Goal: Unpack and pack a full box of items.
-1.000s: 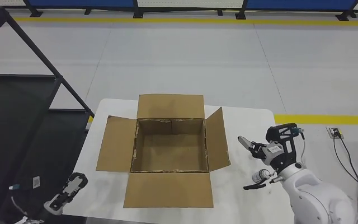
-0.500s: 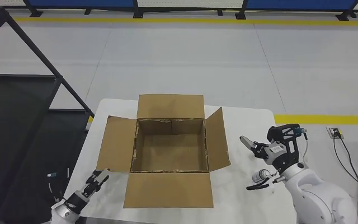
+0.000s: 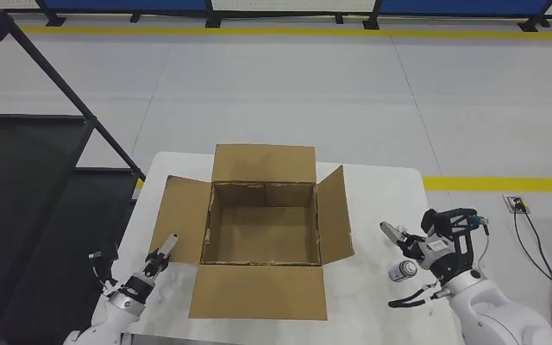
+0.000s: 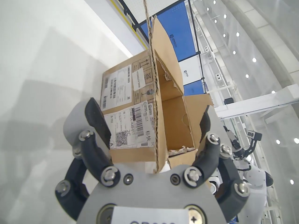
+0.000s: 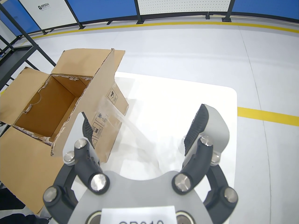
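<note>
White table (image 3: 379, 190), black metal rack (image 3: 43, 172), yellow floor line (image 3: 492, 183), blue partition panels (image 5: 112, 3)

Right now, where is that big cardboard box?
In the top view the open cardboard box sits at the middle of the white table, between the left claw by its left flap and the right claw.

Bright, even light falls from round ceiling lamps (image 4: 254, 59). The glossy white tabletop (image 5: 177, 99) glares beside the open brown cardboard box (image 5: 53, 103), whose inside lies shaded. Straight lines bow toward the wrist views' edges.
</note>
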Controlling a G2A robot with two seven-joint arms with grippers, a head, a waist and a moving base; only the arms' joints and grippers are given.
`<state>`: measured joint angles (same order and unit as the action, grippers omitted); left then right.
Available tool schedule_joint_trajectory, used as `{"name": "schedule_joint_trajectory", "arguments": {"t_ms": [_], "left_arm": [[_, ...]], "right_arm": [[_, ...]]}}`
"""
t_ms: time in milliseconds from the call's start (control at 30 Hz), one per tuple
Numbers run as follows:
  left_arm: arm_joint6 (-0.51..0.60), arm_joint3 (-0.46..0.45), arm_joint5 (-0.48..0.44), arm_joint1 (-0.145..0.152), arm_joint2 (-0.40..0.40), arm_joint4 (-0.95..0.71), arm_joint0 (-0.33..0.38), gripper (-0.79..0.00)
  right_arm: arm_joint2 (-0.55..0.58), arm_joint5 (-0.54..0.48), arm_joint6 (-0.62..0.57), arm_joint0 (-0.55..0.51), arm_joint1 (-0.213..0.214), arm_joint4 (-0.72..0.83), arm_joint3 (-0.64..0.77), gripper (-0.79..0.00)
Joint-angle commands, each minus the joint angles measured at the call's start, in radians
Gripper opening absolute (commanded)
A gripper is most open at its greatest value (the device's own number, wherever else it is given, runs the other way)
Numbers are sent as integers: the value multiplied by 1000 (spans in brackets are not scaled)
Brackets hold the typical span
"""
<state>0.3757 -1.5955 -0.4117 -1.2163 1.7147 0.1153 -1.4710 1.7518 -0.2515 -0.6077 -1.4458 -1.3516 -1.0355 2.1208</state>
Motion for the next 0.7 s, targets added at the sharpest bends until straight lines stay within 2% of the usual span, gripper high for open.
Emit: {"name": "schedule_joint_trajectory", "arguments": {"t_ms": [0,267,367,467,667], "left_arm": [[-10,1,6,0,-5,3,11,0],[-60,8,30,0,-11,5,42,0],[-35,5,29,3,-9,-5,45,0],[-11,2,3,8,20,-16,24,0],[5,5,-5,18,113,-107,-11,0]], "right_arm": [[-2,-4,-1,0,3,3,-5,0],[-9,-32,-52,8,15,16,-21,0],[-7,-47,-97,0,22,7,-22,0],[6,-24,-147,-25,27,-30,-15,0],[28,-51,-192,-76,38,-16,-66,0]]}}
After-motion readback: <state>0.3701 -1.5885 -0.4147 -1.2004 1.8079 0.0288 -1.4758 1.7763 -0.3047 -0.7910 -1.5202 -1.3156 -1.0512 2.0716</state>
